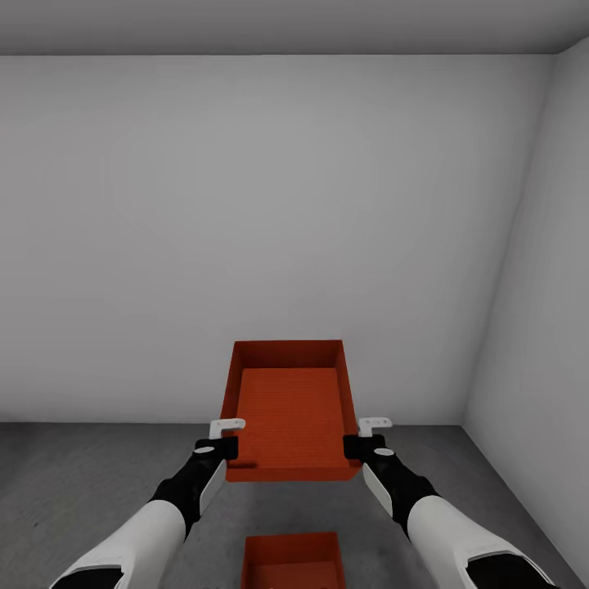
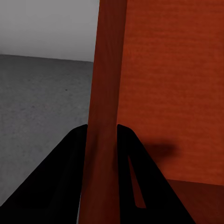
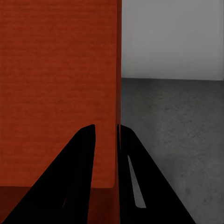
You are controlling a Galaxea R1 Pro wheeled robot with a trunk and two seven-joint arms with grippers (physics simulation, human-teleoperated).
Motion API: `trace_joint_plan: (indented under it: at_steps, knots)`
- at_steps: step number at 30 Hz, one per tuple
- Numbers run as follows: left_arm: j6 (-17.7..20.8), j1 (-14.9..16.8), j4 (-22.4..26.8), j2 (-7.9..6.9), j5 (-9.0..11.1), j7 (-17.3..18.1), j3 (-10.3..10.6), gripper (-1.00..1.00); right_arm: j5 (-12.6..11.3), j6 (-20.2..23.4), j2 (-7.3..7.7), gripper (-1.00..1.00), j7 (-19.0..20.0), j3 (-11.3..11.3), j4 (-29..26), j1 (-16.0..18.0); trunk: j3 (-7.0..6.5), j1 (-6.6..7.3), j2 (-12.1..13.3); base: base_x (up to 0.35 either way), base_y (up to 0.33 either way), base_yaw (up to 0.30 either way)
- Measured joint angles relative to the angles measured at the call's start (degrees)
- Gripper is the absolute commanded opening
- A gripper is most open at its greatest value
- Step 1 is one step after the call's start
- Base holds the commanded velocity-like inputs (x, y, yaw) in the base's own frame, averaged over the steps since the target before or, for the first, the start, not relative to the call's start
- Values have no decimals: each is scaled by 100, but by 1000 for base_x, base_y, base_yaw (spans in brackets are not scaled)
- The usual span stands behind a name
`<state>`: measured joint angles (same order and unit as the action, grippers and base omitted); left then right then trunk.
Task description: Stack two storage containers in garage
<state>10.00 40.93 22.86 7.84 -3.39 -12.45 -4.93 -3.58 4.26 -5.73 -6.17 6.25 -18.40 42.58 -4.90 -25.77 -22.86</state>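
I hold one red-orange storage container [image 1: 290,413] in the air in front of me, its open side tipped toward my head camera. My left gripper [image 1: 227,447] is shut on its left wall and my right gripper [image 1: 354,447] on its right wall. In the left wrist view the black fingers [image 2: 135,163] straddle the thin orange wall [image 2: 107,70]. The right wrist view shows the same grip, gripper [image 3: 106,128] clamped on the container's wall [image 3: 115,70]. The second storage container [image 1: 292,560] lies on the dark concrete floor [image 1: 82,474] below the held one, cut off by the picture's lower edge.
This is the garage: a plain white-grey back wall [image 1: 270,229] stands a short way ahead and a side wall [image 1: 540,327] closes the right. Mottled grey floor stretches to the left and right of the lower container.
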Motion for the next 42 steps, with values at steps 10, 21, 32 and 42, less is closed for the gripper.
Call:
trace_joint_plan:
  at_steps: [10,21,32,42]
  knots:
    - [0,0,0,0,-6,4,-7,-100,0,0,-1,-100,0,0,0,0,91,0,0,0,0,0]
    - [0,0,-1,0,3,-2,3,-100,0,0,1,-100,2,0,0,0,192,0,0,0,0,0]
    - [0,0,0,0,14,-9,20,-100,-1,-2,2,-100,1,0,0,0,293,0,0,0,0,0]
    - [0,0,9,0,-22,12,-22,-100,-1,-7,-4,-100,-6,1,-1,2,385,0,0,0,0,0]
